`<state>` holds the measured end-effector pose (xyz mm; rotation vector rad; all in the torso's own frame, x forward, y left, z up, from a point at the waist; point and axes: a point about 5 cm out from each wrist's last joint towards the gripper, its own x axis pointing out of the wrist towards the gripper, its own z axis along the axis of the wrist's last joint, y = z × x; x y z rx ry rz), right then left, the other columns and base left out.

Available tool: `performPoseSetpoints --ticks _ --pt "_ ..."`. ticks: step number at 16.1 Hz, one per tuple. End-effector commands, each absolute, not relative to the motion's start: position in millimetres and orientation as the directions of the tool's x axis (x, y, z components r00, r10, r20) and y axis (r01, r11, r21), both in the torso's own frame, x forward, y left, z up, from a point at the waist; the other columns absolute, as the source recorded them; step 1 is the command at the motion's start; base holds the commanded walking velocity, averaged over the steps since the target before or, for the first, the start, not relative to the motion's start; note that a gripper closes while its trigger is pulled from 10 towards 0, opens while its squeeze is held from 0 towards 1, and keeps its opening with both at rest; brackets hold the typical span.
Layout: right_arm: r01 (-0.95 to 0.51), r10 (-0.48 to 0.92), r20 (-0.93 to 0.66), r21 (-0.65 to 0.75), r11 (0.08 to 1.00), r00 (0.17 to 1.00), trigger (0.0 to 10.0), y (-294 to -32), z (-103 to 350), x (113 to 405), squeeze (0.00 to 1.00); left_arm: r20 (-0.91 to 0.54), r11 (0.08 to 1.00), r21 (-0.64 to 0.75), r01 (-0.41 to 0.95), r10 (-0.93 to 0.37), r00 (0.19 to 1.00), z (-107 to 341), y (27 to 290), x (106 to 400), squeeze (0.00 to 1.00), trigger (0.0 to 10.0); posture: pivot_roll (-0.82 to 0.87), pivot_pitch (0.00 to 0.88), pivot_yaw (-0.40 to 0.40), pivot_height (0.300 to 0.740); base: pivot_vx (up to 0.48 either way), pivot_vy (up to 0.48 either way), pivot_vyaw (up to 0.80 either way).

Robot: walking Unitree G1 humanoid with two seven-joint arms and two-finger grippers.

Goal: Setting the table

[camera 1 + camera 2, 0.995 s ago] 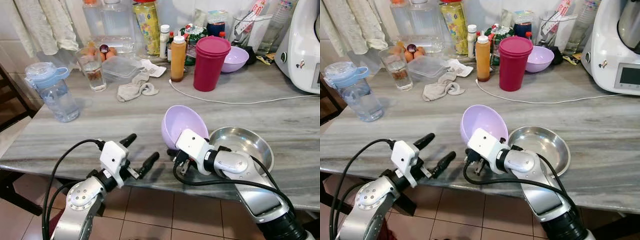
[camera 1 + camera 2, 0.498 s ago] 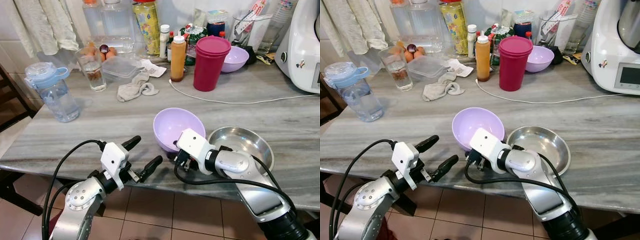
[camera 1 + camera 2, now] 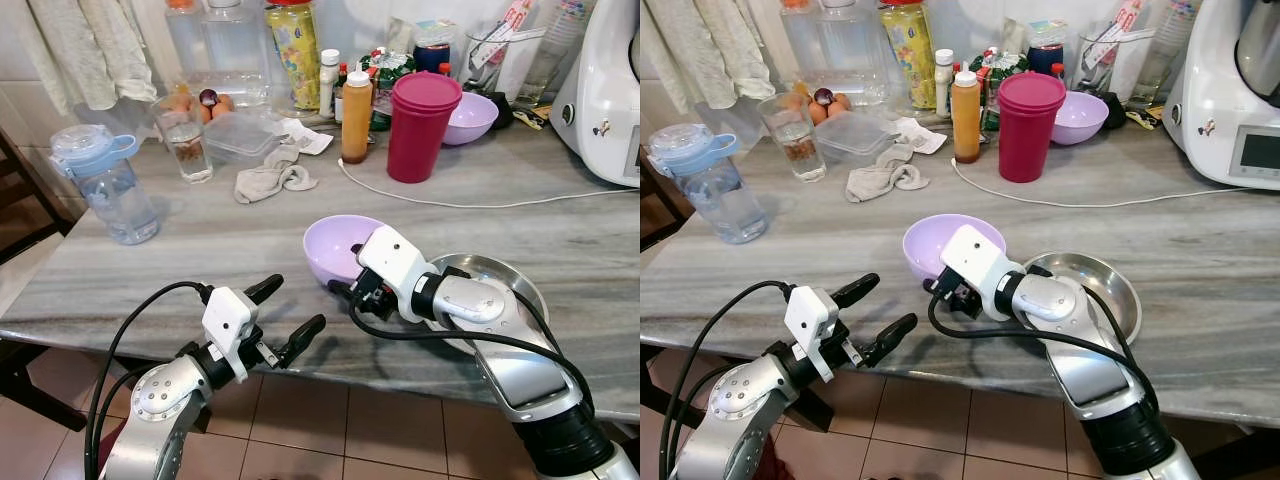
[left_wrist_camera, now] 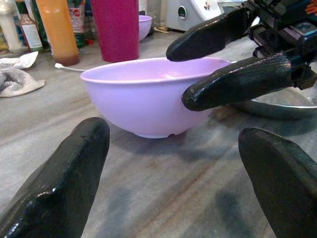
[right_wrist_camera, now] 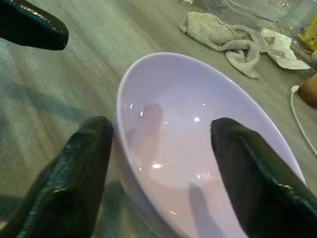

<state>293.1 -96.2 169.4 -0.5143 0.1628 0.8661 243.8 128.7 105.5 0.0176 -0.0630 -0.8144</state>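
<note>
- My right gripper's (image 3: 345, 290) fingers (image 4: 233, 82) are spread, one inside the purple bowl's (image 3: 335, 245) rim and one outside. They look loose, not pinching.
- My left gripper (image 3: 285, 318) waits near the table's (image 3: 150, 270) edge, fingers spread.
- The bowl sits flat beside the metal dish (image 3: 500, 280). I think more things need setting.

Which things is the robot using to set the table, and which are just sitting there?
Using:
lilac bowl, straddled at its rim by the open right gripper
steel plate beside it
left gripper, open, waiting nearby

Just sitting there:
red tumbler
water bottle
orange sauce bottle
crumpled cloth
white cable
</note>
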Motion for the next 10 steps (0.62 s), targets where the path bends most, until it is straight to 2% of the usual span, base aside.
performPoseSetpoints --ticks 1,4,7,8,10 --pt "-0.752 0.693 -0.304 -0.361 0.552 0.654 10.0 -94 178 296 1.0 0.036 0.681 0.046 0.731 -0.732 0.68 104 132 243 0.0 10.0 -0.23 0.073 0.079 0.74 0.0 0.0 0.0" --pt "-0.741 0.7 -0.262 -0.356 0.57 0.664 10.0 -92 185 297 1.0 0.038 0.678 0.049 0.733 -0.735 0.677 105 132 244 0.0 10.0 -0.24 0.072 0.079 0.74 0.0 0.0 0.0" --pt "-0.658 0.651 -0.147 -0.324 0.679 0.744 10.0 -97 196 306 1.0 0.047 0.687 0.06 0.725 -0.727 0.685 108 133 245 0.0 10.0 -0.23 0.067 0.075 0.74 0.0 0.0 0.0" --pt "-0.594 0.604 -0.073 -0.311 0.742 0.794 10.0 -100 203 311 1.0 0.054 0.704 0.066 0.707 -0.71 0.702 109 137 248 0.0 10.0 -0.23 0.061 0.072 0.74 0.0 0.0 0.0" --pt "-0.559 0.577 -0.034 -0.297 0.774 0.816 10.0 -101 206 313 1.0 0.059 0.713 0.069 0.697 -0.701 0.711 110 139 250 0.0 10.0 -0.23 0.061 0.072 0.74 0.0 0.0 0.0"
